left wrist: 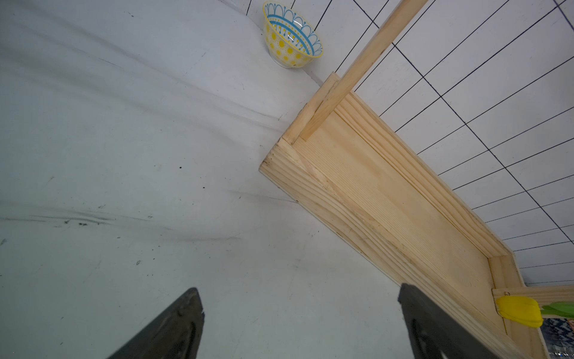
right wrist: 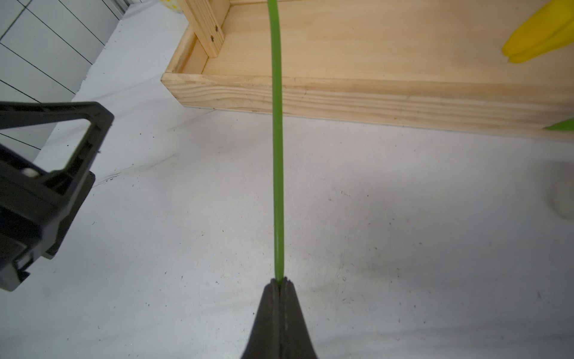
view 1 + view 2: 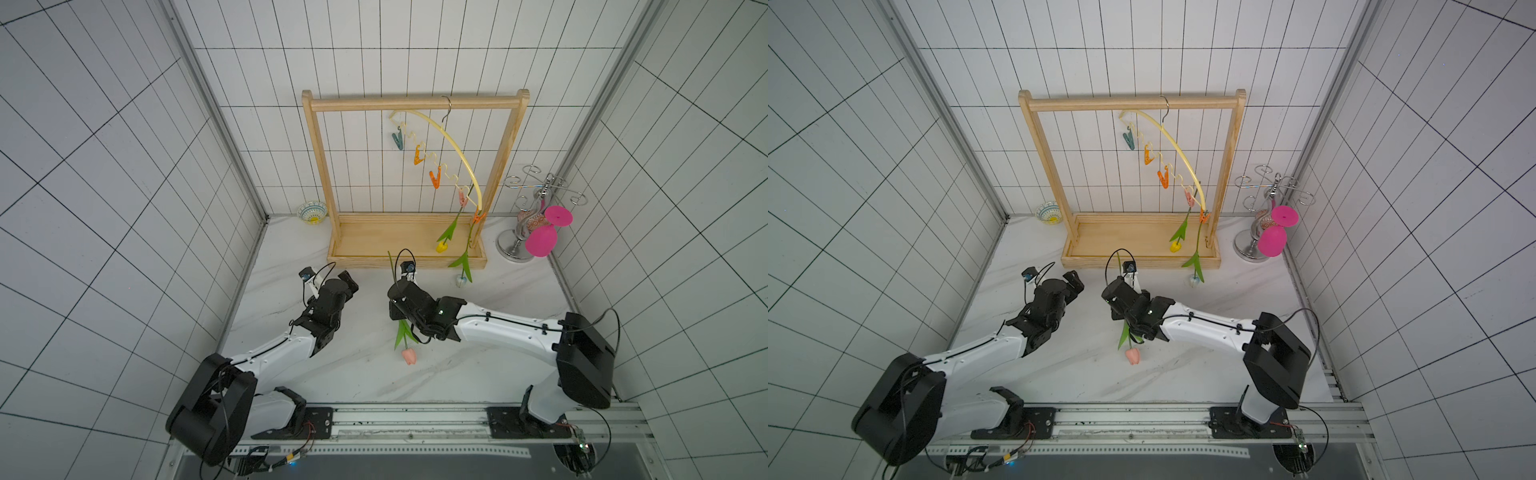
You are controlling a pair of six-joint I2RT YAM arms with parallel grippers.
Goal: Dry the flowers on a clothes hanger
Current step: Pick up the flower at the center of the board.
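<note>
Getting there, one to go
Yellow tulip (image 3: 441,247), white tulip (image 3: 459,281) clipped to the clothes hanger (image 3: 446,135); right hand (image 2: 278,281) pinching the pink tulip (image 3: 409,356) stem (image 2: 277,155), left hand (image 1: 299,295) wide open.

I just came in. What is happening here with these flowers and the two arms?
The right arm's fingers are closed on the stem of the pink tulip. The left arm's fingers are open and empty, near the wooden rack. The yellow tulip and the white tulip already hang head down from clips on the tilted clothes hanger.
</note>
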